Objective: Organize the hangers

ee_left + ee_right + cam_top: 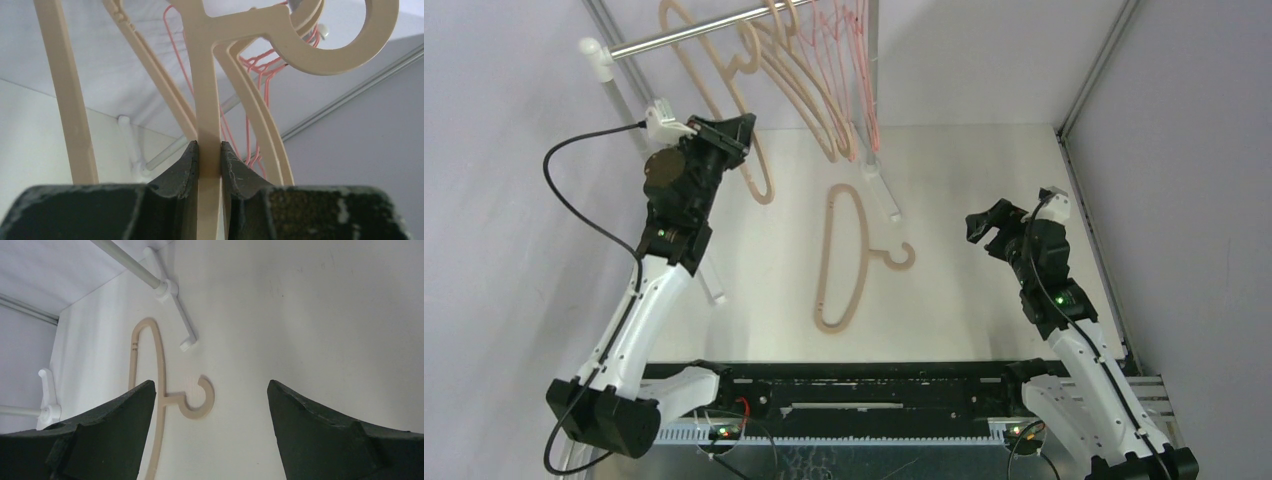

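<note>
place: robot lab cell | evidence: plain white walls [984, 60], aluminium frame strut [1096, 70], white table [964, 300]

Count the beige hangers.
At least 4: a flat hanger on the table, a clamped hanger in the left gripper by the rail, and two or more overlapping hangers hanging from that rail. Overlap may hide others.

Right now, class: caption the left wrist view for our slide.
Left gripper clamps the shoulder bar of a beige hanger, pink hangers behind.

Matt beige plastic hangers [839, 262]; shiny metal rail [694, 32].
</note>
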You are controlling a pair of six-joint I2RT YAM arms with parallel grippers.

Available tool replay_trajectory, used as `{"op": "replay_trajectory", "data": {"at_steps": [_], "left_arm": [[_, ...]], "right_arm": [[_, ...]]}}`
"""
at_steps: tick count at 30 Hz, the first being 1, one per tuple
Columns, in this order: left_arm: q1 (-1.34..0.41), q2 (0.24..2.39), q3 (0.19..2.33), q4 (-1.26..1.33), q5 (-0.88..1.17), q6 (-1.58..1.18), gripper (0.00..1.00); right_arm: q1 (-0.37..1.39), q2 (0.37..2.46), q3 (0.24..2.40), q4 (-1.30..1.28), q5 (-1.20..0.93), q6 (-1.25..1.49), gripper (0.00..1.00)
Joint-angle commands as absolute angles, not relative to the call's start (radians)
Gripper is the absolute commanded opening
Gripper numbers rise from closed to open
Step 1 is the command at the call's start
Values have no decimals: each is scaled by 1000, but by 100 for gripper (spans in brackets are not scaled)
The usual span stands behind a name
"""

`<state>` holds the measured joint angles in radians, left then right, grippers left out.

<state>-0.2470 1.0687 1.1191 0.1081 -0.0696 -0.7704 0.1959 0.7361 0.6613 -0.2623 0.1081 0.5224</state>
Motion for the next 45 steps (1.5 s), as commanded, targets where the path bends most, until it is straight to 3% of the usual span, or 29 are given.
{"op": "replay_trajectory", "data": {"at_steps": [1,22,27,43,45], "left_arm": [[-211,1122,1234,232,0,-834,0],[-139,1347,1302,348,-25,-996,0],[-131,1385,1307,365,-17,-1029,0],[-125,1362,1314,290,37,-864,0],[-125,1337,1291,316,63,-829,14]], "right_arm": [[192,726,712,-255,118,513,91],[190,722,702,-280,127,500,94],[190,719,692,-280,127,503,100],[191,728,689,-263,107,511,100],[190,732,687,-258,98,511,100]]}}
